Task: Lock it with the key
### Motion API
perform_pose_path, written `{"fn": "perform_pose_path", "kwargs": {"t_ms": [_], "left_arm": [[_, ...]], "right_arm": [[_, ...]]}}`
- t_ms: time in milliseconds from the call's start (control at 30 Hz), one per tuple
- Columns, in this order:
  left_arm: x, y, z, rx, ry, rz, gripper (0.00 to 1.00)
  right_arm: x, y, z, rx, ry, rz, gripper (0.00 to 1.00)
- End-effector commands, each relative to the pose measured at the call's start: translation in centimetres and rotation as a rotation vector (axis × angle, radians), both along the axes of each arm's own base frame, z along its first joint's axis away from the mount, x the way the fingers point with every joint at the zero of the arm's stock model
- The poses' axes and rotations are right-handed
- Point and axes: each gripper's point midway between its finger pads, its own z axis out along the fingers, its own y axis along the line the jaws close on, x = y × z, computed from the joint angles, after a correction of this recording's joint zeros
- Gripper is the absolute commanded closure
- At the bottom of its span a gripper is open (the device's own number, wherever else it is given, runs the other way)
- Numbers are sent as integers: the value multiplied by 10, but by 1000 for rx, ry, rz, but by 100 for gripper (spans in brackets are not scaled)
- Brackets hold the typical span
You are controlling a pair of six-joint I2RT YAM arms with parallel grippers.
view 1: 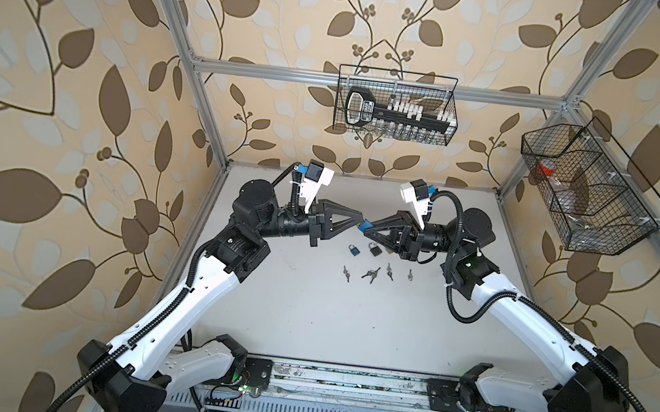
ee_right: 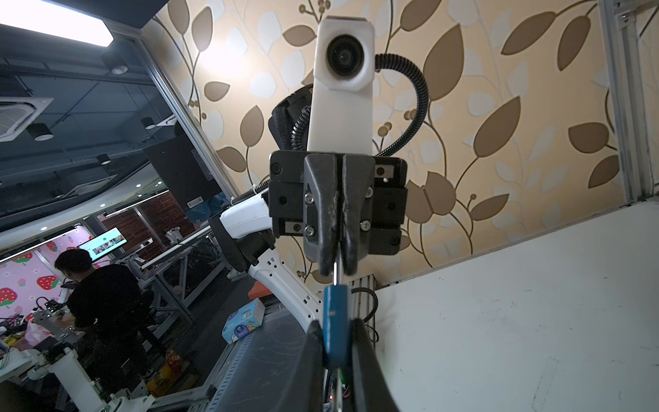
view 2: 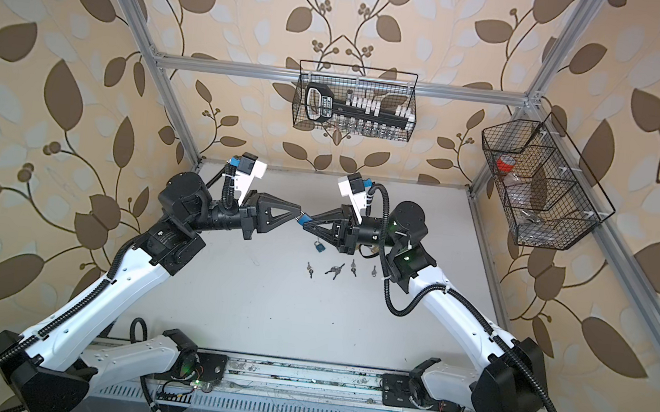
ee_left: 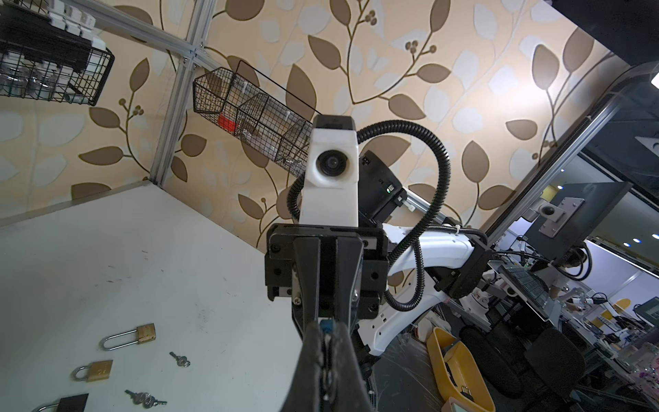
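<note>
- The left gripper point(view 1: 356, 221) and the right gripper point(view 1: 368, 230) meet tip to tip at the centre of both top views, raised above the tabletop point(view 1: 308, 317).
- The right gripper's jaws are clamped on the flat sides of a blue padlock point(ee_right: 335, 321), low in the middle of the right wrist view. Its shackle is partly hidden.
- The left gripper's jaws are pressed together on a key point(ee_right: 336, 275). Only the key's thin metal blade shows, running from the jaws to the near end of the blue padlock. Whether it sits in the keyhole cannot be told.
- Just below the grippers in a top view, another blue lock point(view 1: 353, 250) and a dark padlock point(view 1: 374, 249) lie side by side on the tabletop.
- Loose keys point(view 1: 371, 274) lie in a rough row below those two.
</note>
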Motion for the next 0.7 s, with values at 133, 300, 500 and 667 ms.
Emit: {"fn": "perform_pose_path", "kwargs": {"t_ms": [133, 300, 500, 667], "left_arm": [[-18, -11, -20, 36, 33, -88, 100], [-23, -15, -29, 46, 65, -123, 100], [-32, -22, -46, 73, 109, -167, 100], [-32, -23, -56, 97, 129, -157, 100]], "right_arm": [[-4, -1, 42, 87, -120, -25, 100], [-3, 0, 53, 98, -144, -15, 100], [-1, 3, 60, 100, -161, 3, 100], [-1, 3, 62, 103, -168, -2, 100]]}}
